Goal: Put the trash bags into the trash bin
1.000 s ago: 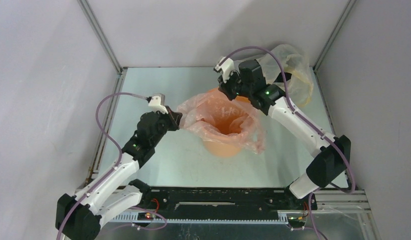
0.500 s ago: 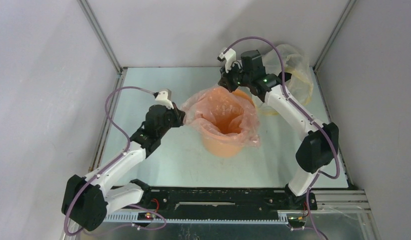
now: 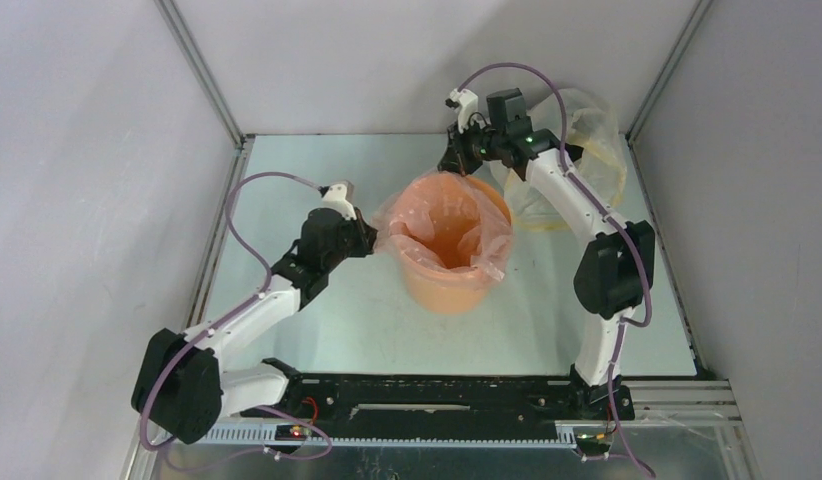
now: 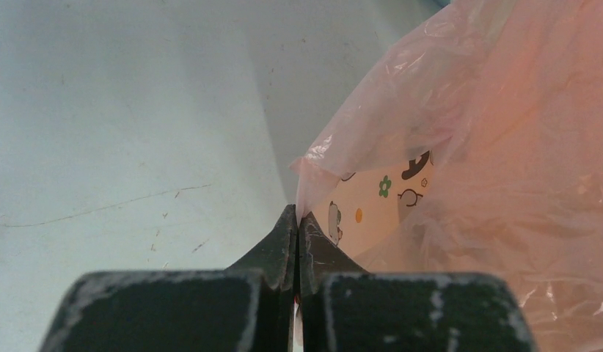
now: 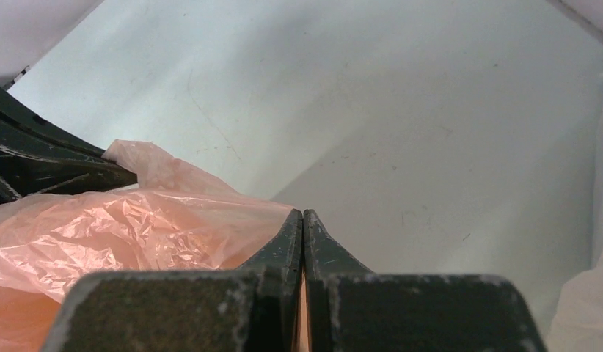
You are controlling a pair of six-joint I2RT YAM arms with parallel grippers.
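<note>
The bag (image 3: pixel 442 212), thin, crinkly and translucent pale pink, is sitting in the bin (image 3: pixel 445 292). Its mouth is gaping open over the rim, its middle is sagging down inside, and its edges are draping over the outer wall. The left gripper (image 4: pixel 297 216) is pinching its left edge and the right gripper (image 5: pixel 304 214) its far edge, jaws closed tight on the film. The bin, a round orange bucket with smooth, slightly tapering walls, is standing upright near the middle of the table (image 3: pixel 327 180).

Bag (image 3: pixel 439 212) lines bin (image 3: pixel 442 291); left end effector (image 3: pixel 371 241), right end effector (image 3: pixel 453 167) at edges.
</note>
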